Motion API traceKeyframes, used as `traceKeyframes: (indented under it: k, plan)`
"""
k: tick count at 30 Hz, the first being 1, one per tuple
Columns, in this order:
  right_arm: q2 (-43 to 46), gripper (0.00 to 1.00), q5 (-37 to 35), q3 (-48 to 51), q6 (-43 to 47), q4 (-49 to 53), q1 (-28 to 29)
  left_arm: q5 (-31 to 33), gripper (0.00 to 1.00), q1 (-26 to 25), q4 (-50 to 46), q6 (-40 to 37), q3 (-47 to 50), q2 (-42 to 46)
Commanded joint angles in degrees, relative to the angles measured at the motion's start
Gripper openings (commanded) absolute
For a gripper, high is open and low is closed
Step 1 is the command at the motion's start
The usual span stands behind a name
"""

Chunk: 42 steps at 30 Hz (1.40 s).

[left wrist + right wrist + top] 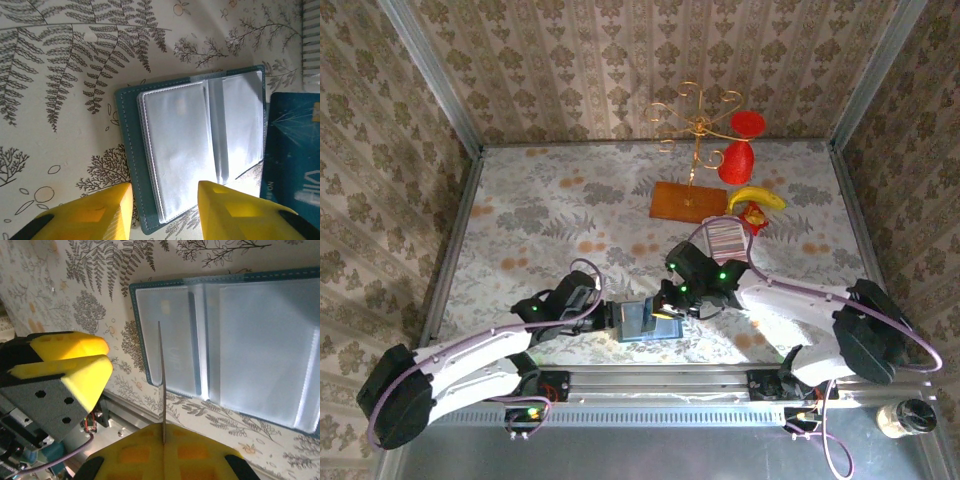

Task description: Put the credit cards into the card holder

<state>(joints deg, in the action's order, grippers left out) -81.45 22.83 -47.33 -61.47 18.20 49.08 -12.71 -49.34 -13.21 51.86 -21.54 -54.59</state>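
The card holder (195, 145) lies open and flat on the patterned table, its clear sleeves facing up; it also shows as the holder (638, 320) near the front edge and as the holder (235, 340). My right gripper (163, 429) is shut on a teal-blue credit card (161, 375), seen edge-on, its far end over the holder's left sleeve. That same card (295, 165) stands over the holder. My left gripper (165, 200) is open, its yellow fingers (107, 212) straddling the holder's near corner without closing on it.
An orange-brown board (688, 200), a gold wire stand (698, 125), red pieces (736, 160), a banana (757, 197) and a striped whitish tray (723, 238) sit behind the right arm. The metal front rail (660, 380) runs just below the holder.
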Motion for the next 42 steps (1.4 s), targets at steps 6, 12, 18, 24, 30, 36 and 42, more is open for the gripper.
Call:
traceKeyframes:
  k: [6,12,18,24,30,36,42]
  plan:
    - [-3.04,0.0,-4.21,-1.16,5.96,-0.82,0.53,-1.88,0.39,0.06,2.31,-1.41,0.62,-3.23]
    - [-3.84,0.0,-4.6,0.74,6.37,-3.62,0.48,-2.58,0.39,-0.75,3.55,-1.77,0.39,-5.13]
    - [-5.55,0.0,-5.84,-0.76,8.41,-2.16,0.4,-2.87,0.36,-1.77,4.4,-2.39,-0.68,-8.43]
    - [-4.89,0.0,-7.8,-0.45,9.58,-0.31,0.14,-2.37,0.35,-2.31,3.99,-2.99,-1.4,-10.69]
    - [-5.25,0.0,-6.59,1.45,7.9,-3.87,0.14,-1.66,0.34,-2.56,3.9,-3.06,-1.4,-11.13]
    - [-5.93,0.0,-5.82,1.89,7.51,-5.25,0.15,-1.55,0.31,-2.73,4.07,-3.25,-1.42,-12.16]
    - [-6.0,0.0,-4.88,2.81,6.28,-6.65,0.14,-1.28,0.29,-3.15,4.33,-3.25,-1.37,-12.98]
